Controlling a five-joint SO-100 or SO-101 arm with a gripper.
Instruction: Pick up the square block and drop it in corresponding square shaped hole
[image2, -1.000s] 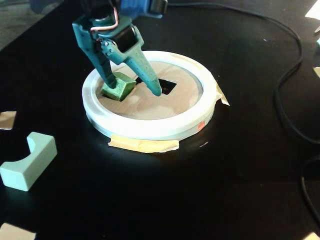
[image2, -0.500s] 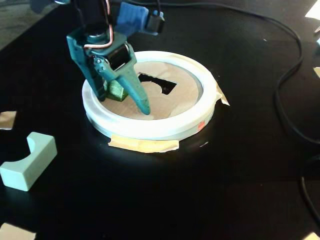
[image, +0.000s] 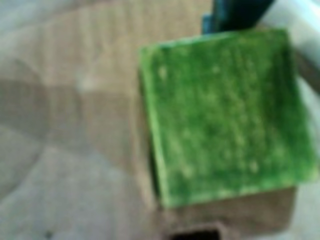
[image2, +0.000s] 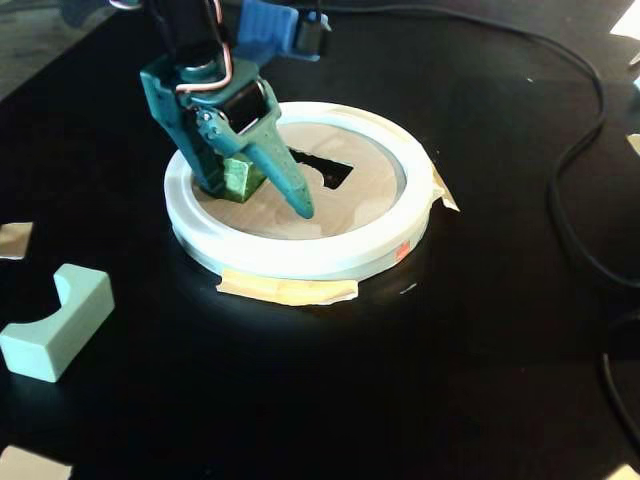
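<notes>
Left of centre in the fixed view, jaws open around green block (image2: 240, 178); shift toward square hole (image2: 325, 168), square up.

We see the round tray (image2: 300, 262) on the table (image2: 480, 380) | block (image2: 240, 180) inside it at fixed-view left, between the gripper (image2: 262, 195) fingers | notched hole (image2: 330, 170) just right of block | notched piece (image2: 55, 322) lies well apart, front-left.
</notes>
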